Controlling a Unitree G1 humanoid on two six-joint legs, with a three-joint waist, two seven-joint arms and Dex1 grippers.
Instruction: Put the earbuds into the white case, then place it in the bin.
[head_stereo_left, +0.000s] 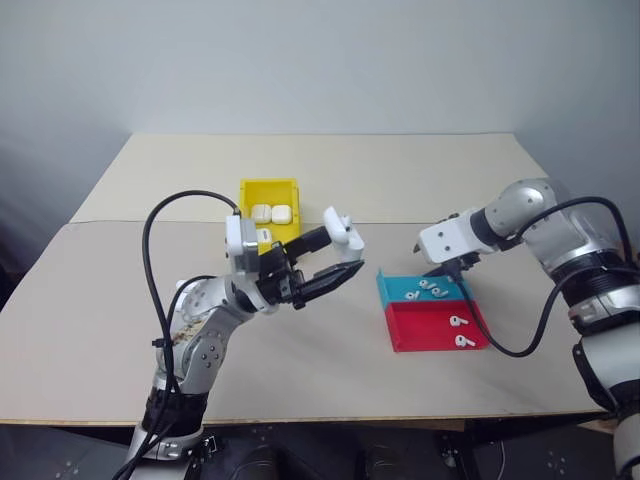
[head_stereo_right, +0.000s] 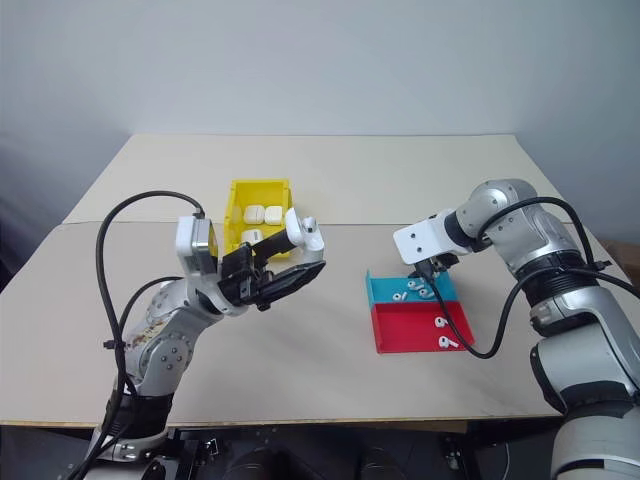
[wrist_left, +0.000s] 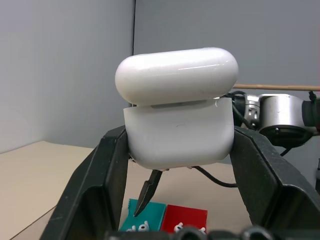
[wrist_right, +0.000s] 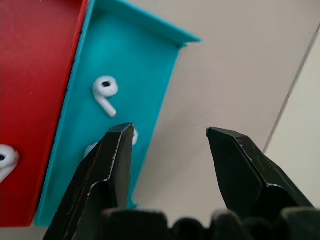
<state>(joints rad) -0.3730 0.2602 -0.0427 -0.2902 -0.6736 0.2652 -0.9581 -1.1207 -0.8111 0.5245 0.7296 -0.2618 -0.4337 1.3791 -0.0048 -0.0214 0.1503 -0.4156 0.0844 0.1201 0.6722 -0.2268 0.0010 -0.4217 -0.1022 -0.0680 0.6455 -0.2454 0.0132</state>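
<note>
**Now: case held aloft, earbuds in trays**

Centre frame: left gripper (head_stereo_left: 338, 258) jaws clamped on small glossy white pebble-shaped case (wrist_left: 179, 119), lid ajar. Right of centre: right gripper (wrist_right: 167, 150) jaws apart, empty, over teal plastic tray (wrist_right: 150, 65) holding tiny white stemmed earbuds (wrist_right: 105, 92). Upper centre on beige counter (head_stereo_left: 420, 170): bright yellow rectangular bin (head_stereo_left: 268, 190).

My left gripper (head_stereo_left: 338, 258) clamps the white case (head_stereo_left: 341, 229), lid ajar, above the surface (head_stereo_left: 110, 330), the bin (head_stereo_left: 268, 190) with more cases at its eleven o'clock, while my right gripper (head_stereo_left: 436, 272) hangs spread over the teal tray (head_stereo_left: 396, 290) of earbuds (head_stereo_left: 426, 289).
</note>
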